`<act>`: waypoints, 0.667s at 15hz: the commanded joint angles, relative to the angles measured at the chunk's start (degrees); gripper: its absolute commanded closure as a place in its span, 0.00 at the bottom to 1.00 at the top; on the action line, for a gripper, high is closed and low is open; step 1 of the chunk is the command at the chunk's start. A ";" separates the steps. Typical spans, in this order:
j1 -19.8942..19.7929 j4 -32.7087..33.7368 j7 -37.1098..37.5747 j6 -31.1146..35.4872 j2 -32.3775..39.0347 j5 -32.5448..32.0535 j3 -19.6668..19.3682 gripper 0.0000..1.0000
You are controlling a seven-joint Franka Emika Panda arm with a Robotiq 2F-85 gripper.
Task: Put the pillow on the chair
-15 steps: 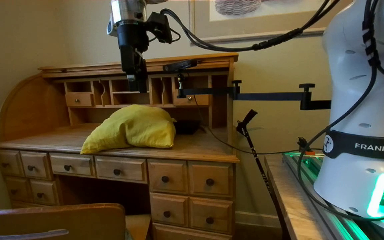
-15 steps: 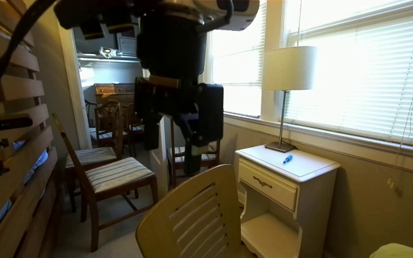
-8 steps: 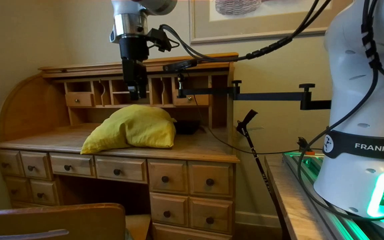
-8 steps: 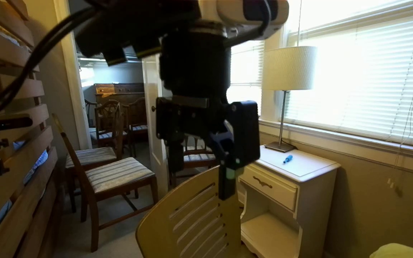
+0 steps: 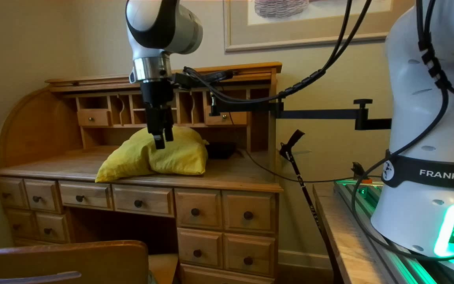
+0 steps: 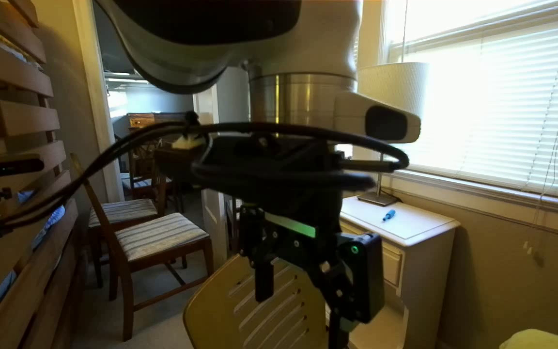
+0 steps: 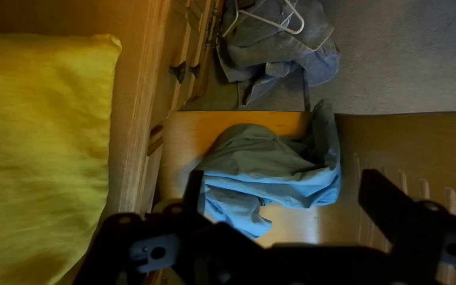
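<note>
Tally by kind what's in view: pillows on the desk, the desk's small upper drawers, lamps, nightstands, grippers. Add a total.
Pillow: 1
Small upper drawers: 2
Lamp: 1
Nightstand: 1
Gripper: 1
Total: 6

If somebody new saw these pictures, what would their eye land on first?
Most likely the bright yellow pillow on the wooden roll-top desk. Next, perhaps, the green light glowing on the robot's white base, at right in an exterior view. In the wrist view, a crumpled cloth on the chair seat shows beyond the open gripper.
</note>
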 commanded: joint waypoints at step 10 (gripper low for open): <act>2.29 5.26 15.45 20.97 12.03 -23.08 -7.50 0.00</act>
